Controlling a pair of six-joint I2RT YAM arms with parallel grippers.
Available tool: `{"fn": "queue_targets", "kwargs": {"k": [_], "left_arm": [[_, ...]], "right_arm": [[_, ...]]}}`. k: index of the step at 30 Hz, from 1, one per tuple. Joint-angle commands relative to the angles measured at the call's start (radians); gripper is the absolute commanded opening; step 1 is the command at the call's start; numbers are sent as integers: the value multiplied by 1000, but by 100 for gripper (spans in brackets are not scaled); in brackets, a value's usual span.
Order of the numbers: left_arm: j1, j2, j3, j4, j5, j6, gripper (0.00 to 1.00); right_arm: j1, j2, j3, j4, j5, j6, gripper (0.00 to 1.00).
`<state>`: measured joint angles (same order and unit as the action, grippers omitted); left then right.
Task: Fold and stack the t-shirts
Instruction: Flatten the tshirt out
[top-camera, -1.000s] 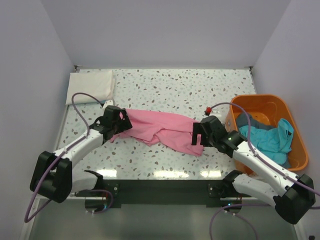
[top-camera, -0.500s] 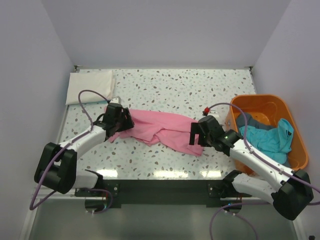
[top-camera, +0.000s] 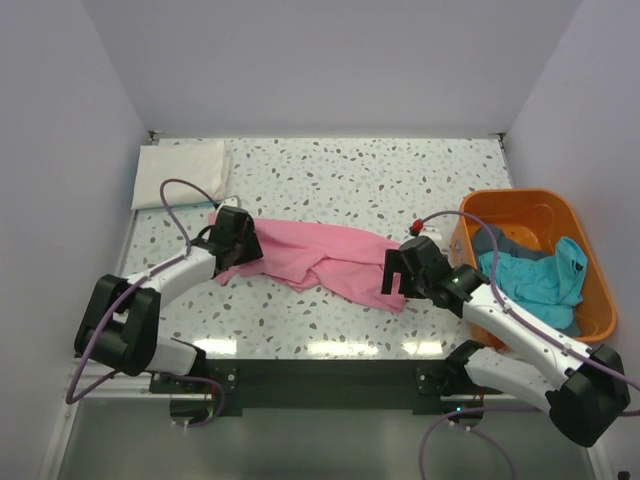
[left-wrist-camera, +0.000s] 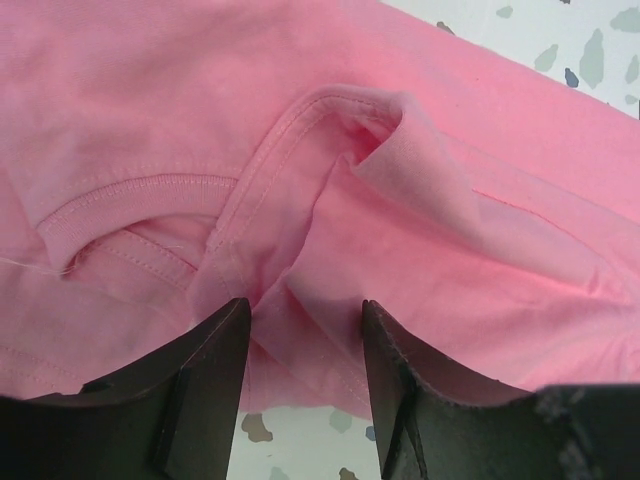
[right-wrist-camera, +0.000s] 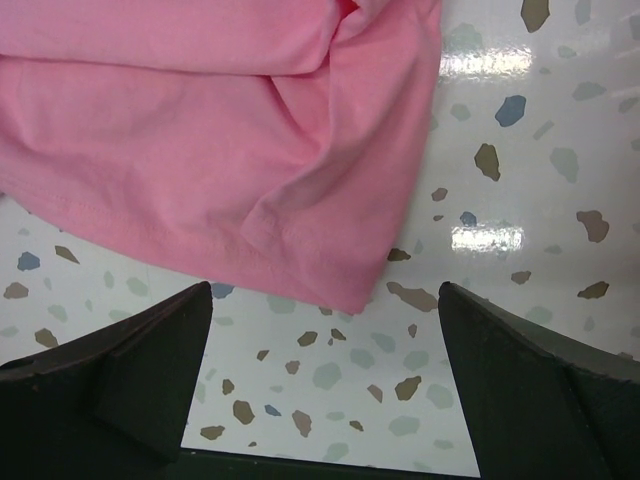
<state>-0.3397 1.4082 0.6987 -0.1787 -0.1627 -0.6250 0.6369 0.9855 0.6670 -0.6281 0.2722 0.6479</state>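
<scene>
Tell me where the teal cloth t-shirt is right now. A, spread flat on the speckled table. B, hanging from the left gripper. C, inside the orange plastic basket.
C: the teal cloth t-shirt lies bunched inside the orange plastic basket, as the top view shows.

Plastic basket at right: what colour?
The plastic basket is orange; top external view shows it best.

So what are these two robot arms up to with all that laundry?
They are working on the pink t-shirt, crumpled across the table. The left tool is at its collar, a fold of cloth between its fingers; whether it grips is unclear. The right tool hangs open over the opposite hem. A white t-shirt lies folded in the far left corner; a teal t-shirt sits in the orange basket.
</scene>
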Motion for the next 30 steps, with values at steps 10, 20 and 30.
{"fn": "queue_targets", "kwargs": {"k": [10,20,30], "left_arm": [[7,44,45,50,45,-7,41],[7,18,44,45,49,14,0],[4,-337,24,10,86,19,0]], "right_arm": [[4,-45,-1,-44,59,25,99],[6,-79,-17,-59,55,38,99],[69,-6,-29,-122,-2,102,98]]}}
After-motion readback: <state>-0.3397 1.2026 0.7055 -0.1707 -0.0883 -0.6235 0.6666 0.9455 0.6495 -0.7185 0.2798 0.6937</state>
